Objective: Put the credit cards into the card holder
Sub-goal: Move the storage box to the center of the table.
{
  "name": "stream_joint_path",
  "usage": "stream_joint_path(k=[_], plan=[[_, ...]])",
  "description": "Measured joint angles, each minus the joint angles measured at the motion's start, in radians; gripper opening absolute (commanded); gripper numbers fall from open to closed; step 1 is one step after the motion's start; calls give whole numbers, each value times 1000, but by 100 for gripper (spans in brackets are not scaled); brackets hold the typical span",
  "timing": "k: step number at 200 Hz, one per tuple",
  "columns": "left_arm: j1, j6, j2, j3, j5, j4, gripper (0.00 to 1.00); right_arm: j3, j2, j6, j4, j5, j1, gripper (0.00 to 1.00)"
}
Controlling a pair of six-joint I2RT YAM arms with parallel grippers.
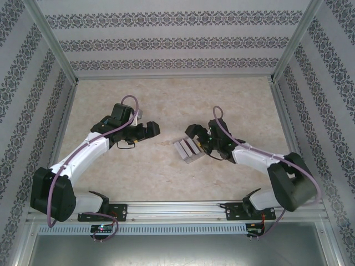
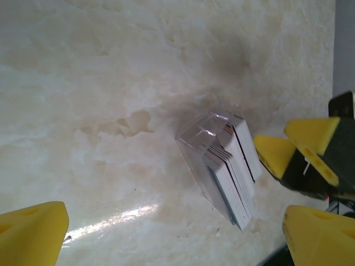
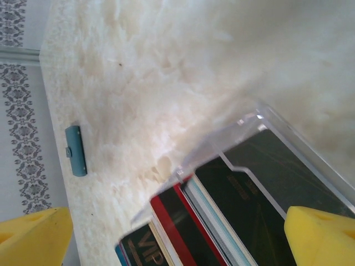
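Note:
The credit cards (image 3: 183, 221) stand packed in a clear stepped rack (image 1: 187, 149) at mid-table; red, black and white edges show. In the left wrist view the rack (image 2: 219, 166) and its white card edges (image 2: 236, 183) sit ahead of my left gripper (image 2: 177, 238), which is open and empty. My left gripper (image 1: 151, 130) hovers left of the rack. My right gripper (image 1: 194, 134) is open just right of it, its yellow fingers (image 2: 294, 145) beside the rack. From the right wrist, my right gripper (image 3: 177, 238) is open over the cards. A small teal-blue case (image 3: 76, 149), seemingly the card holder, lies far off.
The pale marbled table (image 1: 166, 100) is enclosed by patterned walls and a metal frame (image 1: 55, 50). The teal-blue case lies right at the table's edge under the patterned wall (image 3: 22, 138). A metal rail (image 1: 177, 209) with both arm bases runs along the near edge.

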Motion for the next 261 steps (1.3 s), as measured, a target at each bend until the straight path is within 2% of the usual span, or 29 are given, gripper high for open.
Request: stream_joint_path(k=[27,55,81,99,113,137,181,212,261], plan=[[0,-2,0,-19,7,2,100,79,12,-92,-70,-55,-81,98],[0,-1,2,-21,7,2,100,87,-95,-225,-266,-54,-158,98],[0,-2,40,-24,23,14,100,34,-250,-269,-406,-49,-108,95],[0,-2,91,-24,37,32,100,-60,-327,-206,-415,-69,-46,96],[-1,-2,124,-24,47,50,100,-134,-328,-126,-377,-87,0,98],[-1,-5,181,-13,73,88,100,-183,-232,24,-268,-103,47,98],[5,-6,194,7,74,105,100,-139,-41,219,23,-110,53,98],[37,-27,187,8,70,120,100,-35,108,240,117,-124,51,98],[144,-44,102,-47,64,127,99,219,356,197,177,-172,-5,98]])
